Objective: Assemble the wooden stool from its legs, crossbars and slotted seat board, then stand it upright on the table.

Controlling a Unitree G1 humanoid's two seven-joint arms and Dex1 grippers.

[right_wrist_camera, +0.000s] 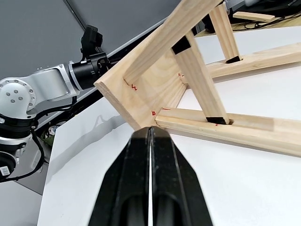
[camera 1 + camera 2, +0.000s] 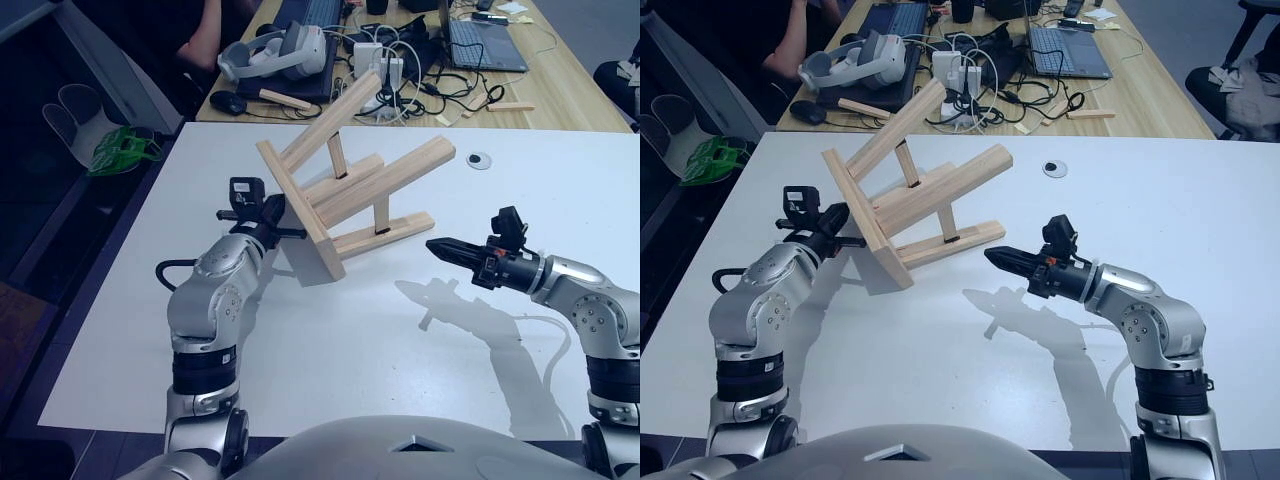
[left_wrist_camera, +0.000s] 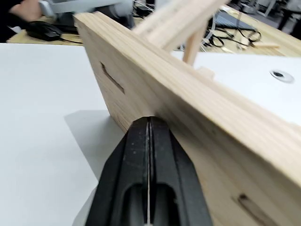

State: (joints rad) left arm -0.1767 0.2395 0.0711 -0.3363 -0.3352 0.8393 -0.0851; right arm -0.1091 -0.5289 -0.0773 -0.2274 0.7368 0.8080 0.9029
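- The left gripper (image 2: 281, 223) sits left of centre in the head view. Its fingers are pressed together and hold nothing, and the tips appear to touch the flat outer face of the seat board (image 2: 299, 212).
- The wooden stool (image 2: 352, 190) is in the middle of the frame, put together but tipped over. The seat board stands on its lower edge on the white table (image 2: 400, 350). Two legs lie along the tabletop, and the other two are raised above them. Two short crossbars (image 2: 381, 212) join the legs.
- The right gripper (image 2: 438, 246) is right of centre. Its fingers are also pressed together around nothing, just beside the nearest leg's free end but apart from it.
- Risk: a closed fingertip on a smooth, slanted board has no hold. A push there could skid off, or slide the whole stool across the table instead of turning it.
- Risk: nothing braces the far side, so the stool may drop back or roll over sideways, and a jolt could loosen the slotted joints.
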